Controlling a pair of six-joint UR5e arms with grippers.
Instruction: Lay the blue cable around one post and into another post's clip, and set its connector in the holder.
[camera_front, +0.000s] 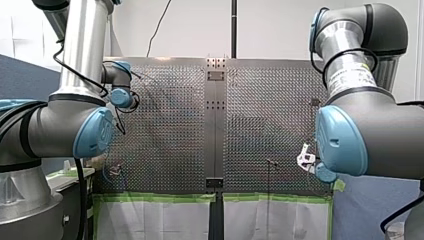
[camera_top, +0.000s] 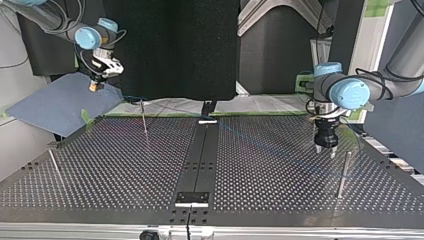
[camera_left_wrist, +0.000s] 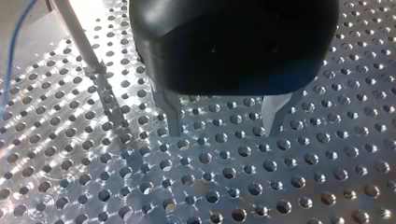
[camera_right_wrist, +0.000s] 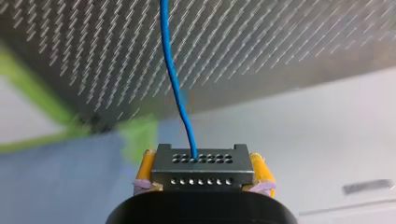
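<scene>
My right gripper (camera_right_wrist: 203, 161) has its yellow pads (camera_right_wrist: 145, 169) shut on a grey connector (camera_right_wrist: 202, 173) with rows of small holes. The blue cable (camera_right_wrist: 173, 74) runs from the connector ahead toward the perforated table. In the top view this gripper (camera_top: 96, 86) hangs beyond the table's far left corner, over a blue cloth. My left gripper (camera_left_wrist: 224, 126) is black, open and empty, just above the perforated plate. A slim metal post (camera_left_wrist: 77, 37) stands beside it, with a stretch of blue cable (camera_left_wrist: 14, 60) past the post. In the top view it (camera_top: 325, 150) hovers at the right, near a post (camera_top: 342, 172).
Two more thin posts (camera_top: 143, 117) (camera_top: 54, 165) stand on the left half of the table in the top view. A dark centre strip (camera_top: 200, 155) carries a small plate (camera_top: 192, 197) near the front edge. The blue cloth (camera_top: 60, 102) lies off the far left corner.
</scene>
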